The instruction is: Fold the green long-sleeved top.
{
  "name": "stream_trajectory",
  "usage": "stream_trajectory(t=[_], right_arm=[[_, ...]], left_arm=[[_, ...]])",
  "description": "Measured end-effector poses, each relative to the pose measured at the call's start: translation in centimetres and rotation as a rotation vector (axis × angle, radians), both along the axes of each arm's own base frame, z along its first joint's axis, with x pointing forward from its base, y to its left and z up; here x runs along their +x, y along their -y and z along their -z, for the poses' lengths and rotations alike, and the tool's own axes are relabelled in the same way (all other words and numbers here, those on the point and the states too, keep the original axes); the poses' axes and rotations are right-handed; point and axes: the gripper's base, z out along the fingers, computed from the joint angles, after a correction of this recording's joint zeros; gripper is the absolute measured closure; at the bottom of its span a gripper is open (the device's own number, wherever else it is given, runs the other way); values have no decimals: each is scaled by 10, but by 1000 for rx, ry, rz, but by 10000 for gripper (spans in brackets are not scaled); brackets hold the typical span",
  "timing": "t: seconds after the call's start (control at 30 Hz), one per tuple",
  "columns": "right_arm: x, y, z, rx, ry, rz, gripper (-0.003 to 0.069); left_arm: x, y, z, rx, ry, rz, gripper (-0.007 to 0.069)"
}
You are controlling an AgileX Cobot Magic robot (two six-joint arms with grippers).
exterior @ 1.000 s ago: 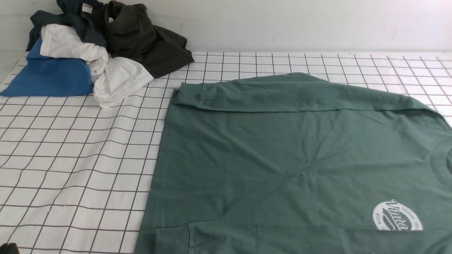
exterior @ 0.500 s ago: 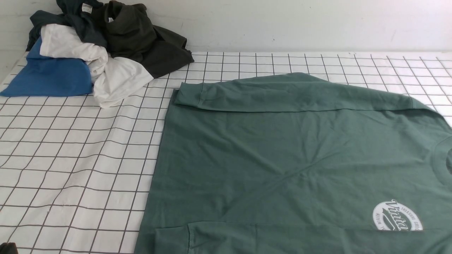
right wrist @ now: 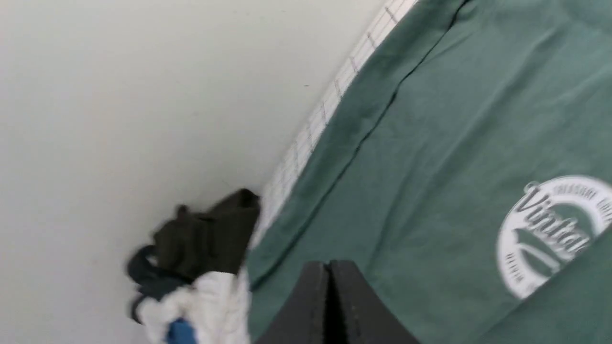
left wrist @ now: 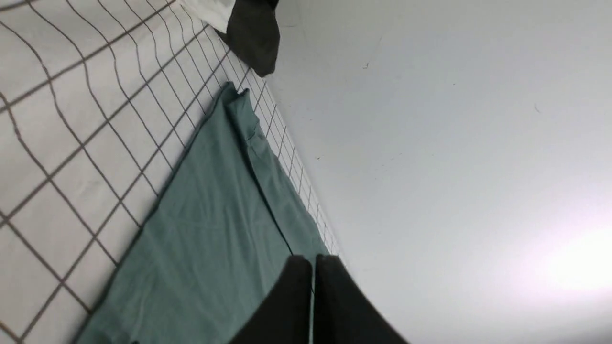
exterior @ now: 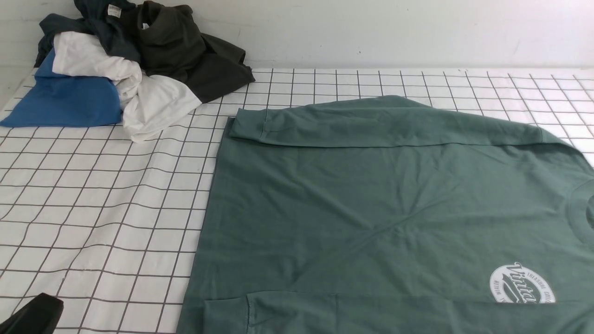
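The green long-sleeved top (exterior: 371,204) lies flat on the gridded cloth, filling the middle and right of the front view, both sleeves folded across its body and a white oval logo (exterior: 522,284) near the front right. My left gripper (exterior: 32,317) shows as a black tip at the front view's lower left corner, off the top; in the left wrist view its fingers (left wrist: 313,267) are pressed together, empty, with the top (left wrist: 215,229) beyond. My right gripper (right wrist: 329,270) is shut and empty, hovering over the top (right wrist: 430,167) near the logo (right wrist: 550,234); it is outside the front view.
A heap of other clothes (exterior: 125,65), blue, white and dark olive-black, sits at the back left corner against the white wall (exterior: 371,32). The white gridded cloth (exterior: 102,208) covers the table left of the top.
The left gripper's black tip has come further into the front view's lower left corner. The top has not moved.
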Motion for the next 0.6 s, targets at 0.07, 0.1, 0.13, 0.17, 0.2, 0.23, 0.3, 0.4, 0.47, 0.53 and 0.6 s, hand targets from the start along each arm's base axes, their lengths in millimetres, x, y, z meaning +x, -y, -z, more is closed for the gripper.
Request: stream_trajectory(t=[0.07, 0.1, 0.13, 0.17, 0.2, 0.23, 0.3, 0.4, 0.47, 0.53, 0.6], right_arm=[[0, 0, -2, 48, 14, 5, 673], [0, 0, -2, 37, 19, 8, 673], [0, 0, -2, 31, 21, 8, 673], [0, 1, -2, 15, 24, 7, 673], [0, 1, -2, 1, 25, 6, 673], [0, 1, -2, -1, 26, 6, 673], [0, 1, -2, -32, 30, 3, 673], [-1, 1, -12, -163, 72, -3, 673], [-3, 3, -35, -287, 153, 18, 673], [-2, 5, -56, -393, 191, 41, 673], [5, 6, -84, -555, 189, 38, 673]], left_arm=[[0, 0, 0, 39, 11, 4, 631], [0, 0, 0, 62, 16, 5, 631], [0, 0, 0, 86, 20, 9, 631], [0, 1, 0, 132, 26, 18, 631], [0, 2, 1, 178, 31, 31, 631], [0, 2, 1, 179, 31, 31, 631], [-2, 6, -5, 304, 62, 80, 631], [-11, 12, -40, 555, 206, 146, 631], [-10, 15, -59, 659, 217, 196, 631], [-2, 18, -69, 732, 163, 262, 631], [13, 20, -80, 841, 62, 376, 631]])
